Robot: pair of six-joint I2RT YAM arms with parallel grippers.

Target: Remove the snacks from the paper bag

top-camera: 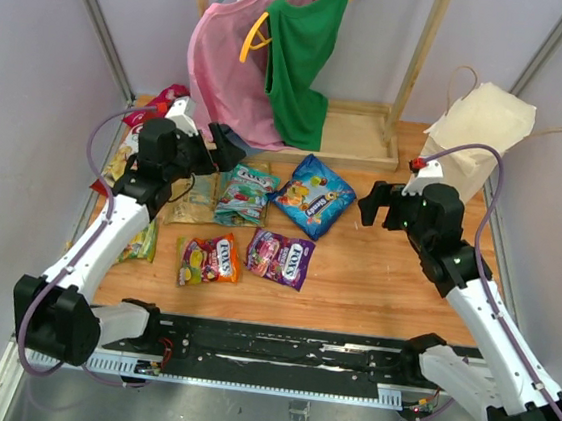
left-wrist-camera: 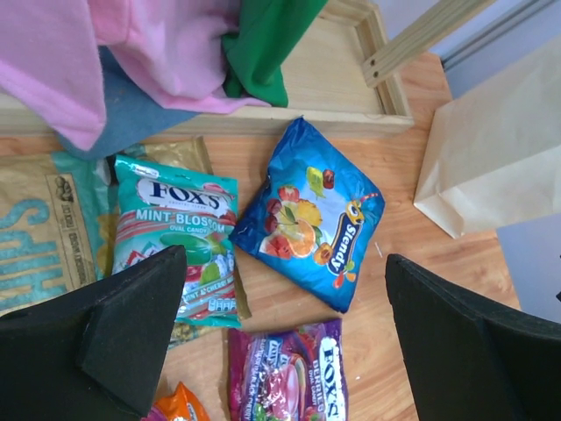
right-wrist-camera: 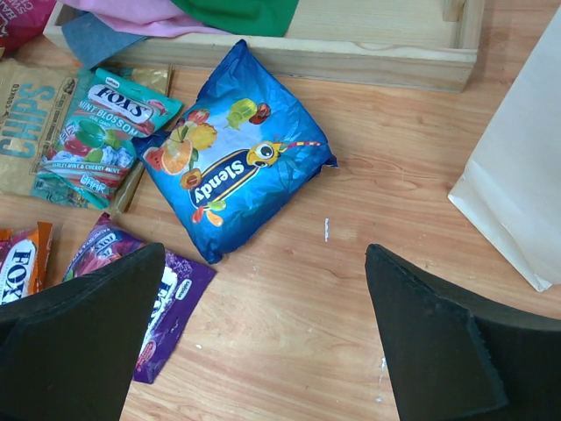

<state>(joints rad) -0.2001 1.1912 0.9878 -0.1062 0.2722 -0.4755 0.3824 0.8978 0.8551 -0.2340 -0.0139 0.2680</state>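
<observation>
Both sets of jaws stand fully spread, holding nothing: left gripper (left-wrist-camera: 280, 263) above the teal packet (left-wrist-camera: 180, 232), right gripper (right-wrist-camera: 263, 254) near the blue packet (right-wrist-camera: 232, 167). I judge the snacks (top-camera: 279, 258) already unloaded, laid flat, some overlapping; paper bag (top-camera: 480, 131) stands far right, well apart.

Snacks (top-camera: 312, 196): glossy plastic film pkts, crinkled. Paper bag (top-camera: 480, 131): matt beige paper, creased. Table (top-camera: 374, 281): smooth wood w/ visible grain. Pink garment (top-camera: 221, 63) & green garment (top-camera: 303, 52): matt cloth. Rack base (top-camera: 354, 133): pale wood.
</observation>
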